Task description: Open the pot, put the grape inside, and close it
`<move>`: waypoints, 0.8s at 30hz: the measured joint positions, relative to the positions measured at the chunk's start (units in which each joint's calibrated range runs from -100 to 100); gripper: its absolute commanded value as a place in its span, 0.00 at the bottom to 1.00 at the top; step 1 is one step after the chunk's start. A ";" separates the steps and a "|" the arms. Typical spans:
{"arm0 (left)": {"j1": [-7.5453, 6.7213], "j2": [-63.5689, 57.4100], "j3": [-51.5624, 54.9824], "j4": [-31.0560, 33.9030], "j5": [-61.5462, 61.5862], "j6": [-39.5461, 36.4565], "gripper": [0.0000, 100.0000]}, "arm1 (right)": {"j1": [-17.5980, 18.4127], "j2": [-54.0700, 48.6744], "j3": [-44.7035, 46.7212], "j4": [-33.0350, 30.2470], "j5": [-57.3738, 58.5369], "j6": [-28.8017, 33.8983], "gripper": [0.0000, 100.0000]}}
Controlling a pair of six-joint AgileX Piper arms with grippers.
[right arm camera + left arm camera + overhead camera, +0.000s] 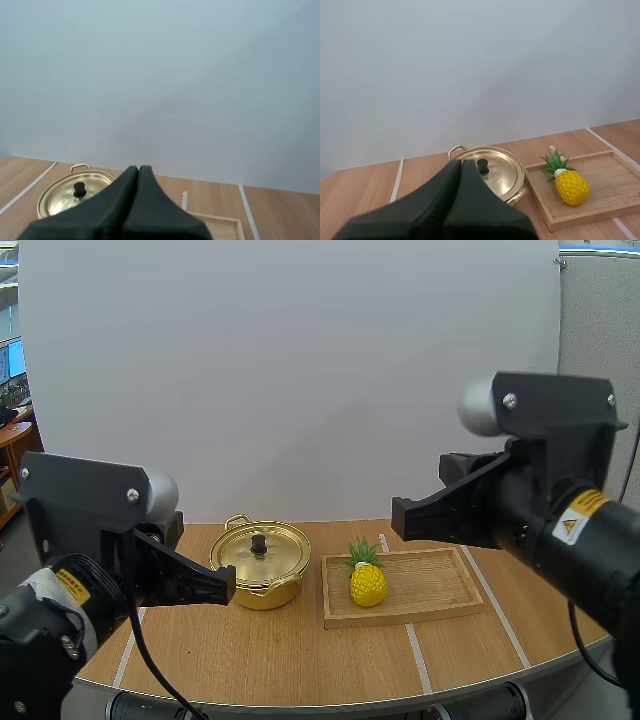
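Observation:
A gold pot (pixel 262 565) stands on the table left of centre, its lid (pixel 260 551) on, with a black knob (pixel 259 542). A yellow toy pineapple (pixel 368 578) with green leaves lies on the wooden tray (pixel 430 585) to the pot's right. My left gripper (pixel 228 587) is shut, held above the table just left of the pot (pixel 492 172). My right gripper (pixel 397 518) is shut, high above the tray's far edge. In the left wrist view the pineapple (pixel 571 185) rests on the tray (pixel 607 192). The right wrist view has the pot (pixel 70 192) beyond the shut fingers.
White tape lines (pixel 415 650) cross the wooden table (pixel 300 660). The table's rounded front edge runs near the arms' bases. A plain white wall stands behind the table.

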 measured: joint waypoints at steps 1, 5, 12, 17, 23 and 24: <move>0.00 0.00 0.12 0.00 -1.44 -0.09 0.00 | 0.00 0.00 1.34 -0.34 -2.57 0.00 0.00; 0.00 0.00 0.38 0.13 -10.98 -0.30 0.00 | 0.00 0.00 8.98 -2.79 -14.20 0.00 0.00; 0.00 -0.14 7.49 0.37 -33.30 -0.30 0.00 | 0.00 0.00 18.44 -4.21 -20.71 0.00 0.00; 0.00 -0.14 20.14 0.61 -49.85 1.51 0.00 | 0.00 0.00 24.14 -4.60 -24.27 0.00 0.00; 0.00 -0.14 29.82 0.59 -59.32 2.31 0.00 | 0.00 0.11 29.58 -4.94 -30.80 0.00 0.00; 0.00 -0.14 30.54 0.59 -59.74 2.31 0.00 | 0.00 0.11 30.36 -4.94 -31.23 0.00 0.00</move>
